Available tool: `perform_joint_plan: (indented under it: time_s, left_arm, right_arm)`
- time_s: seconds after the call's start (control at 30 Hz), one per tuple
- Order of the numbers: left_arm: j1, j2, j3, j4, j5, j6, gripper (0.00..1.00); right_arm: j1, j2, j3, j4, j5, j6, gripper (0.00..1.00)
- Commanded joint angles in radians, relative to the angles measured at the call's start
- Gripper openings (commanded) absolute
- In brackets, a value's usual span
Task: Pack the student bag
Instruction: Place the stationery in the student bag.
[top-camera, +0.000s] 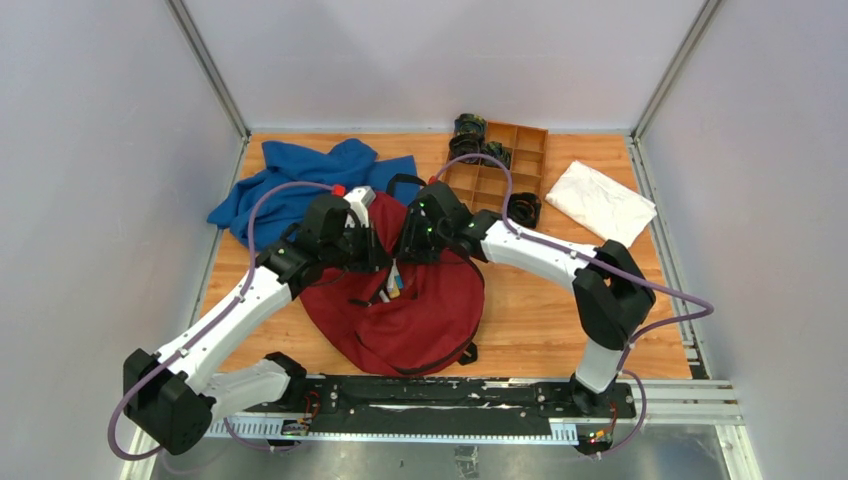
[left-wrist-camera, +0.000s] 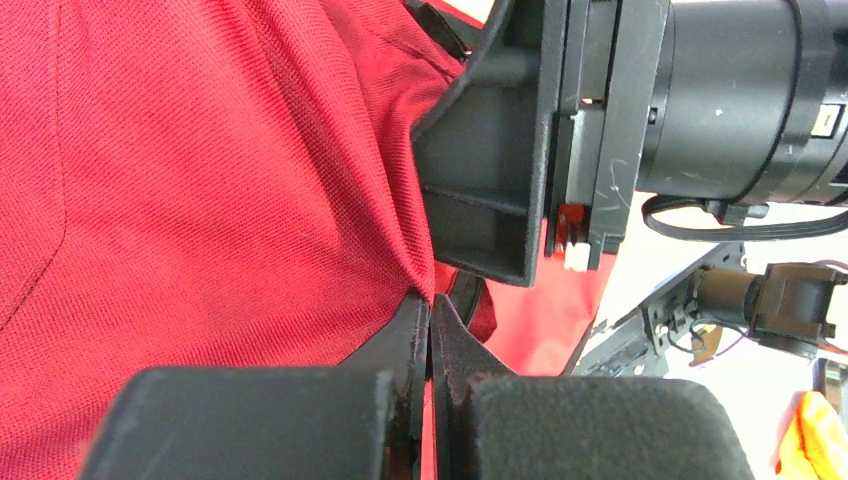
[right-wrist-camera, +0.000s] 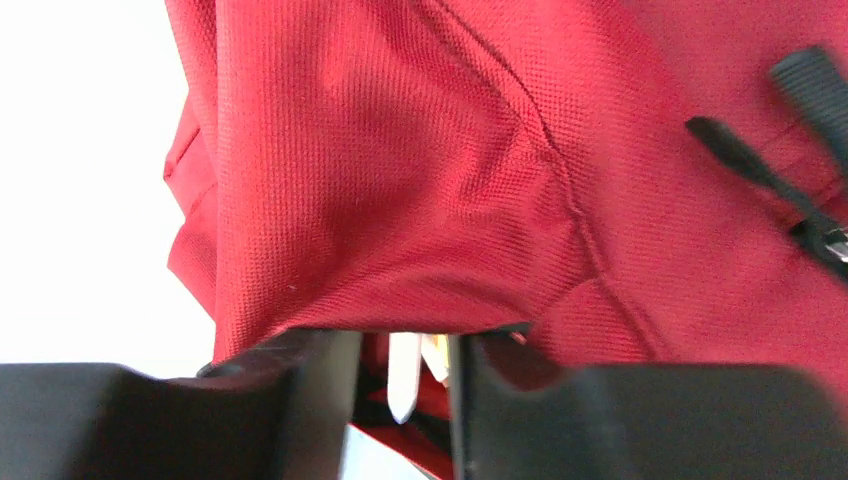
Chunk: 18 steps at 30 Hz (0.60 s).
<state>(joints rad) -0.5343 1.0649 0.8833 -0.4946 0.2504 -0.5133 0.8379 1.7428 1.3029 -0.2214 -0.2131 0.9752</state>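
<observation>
- The left claw (left-wrist-camera: 431, 322) was pressed together on a fold of the student bag (top-camera: 420, 315), with red fabric caught between its fingers.
- The right claw (right-wrist-camera: 405, 345) had its jaws slightly apart at the fabric's edge; whether it pinched the cloth could not be told.
- The bag lay on the wooden table (top-camera: 540, 320), near the arms' bases.
- A blue garment (top-camera: 300, 185) touched its far left side; a divided wooden tray (top-camera: 515, 160) and a white cloth (top-camera: 600, 200) lay beyond on the right.
</observation>
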Motion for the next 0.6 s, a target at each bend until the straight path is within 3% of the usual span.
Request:
perform_joint_plan:
  time_s: [0.0,0.1,0.4,0.57]
  left_arm:
    - [-0.007,-0.026,0.002,0.045,0.077,-0.031,0.00]
    - [-0.007,-0.027,0.009,0.047,0.072,-0.029,0.00]
    - [-0.007,0.011,0.021,0.029,0.038,-0.014,0.00]
    - [-0.007,0.047,0.061,0.013,-0.014,0.014,0.00]
  right_arm:
    - [-0.015,0.003,-0.015,0.112,0.053,0.083,0.53]
    - [-0.010,-0.013,-0.033,0.087,0.038,0.056,0.59]
    - [0.020,-0.237,-0.223,0.087,-0.055,0.020,0.56]
    - [0.075,-0.443,-0.321,-0.069,0.093,-0.043,0.56]
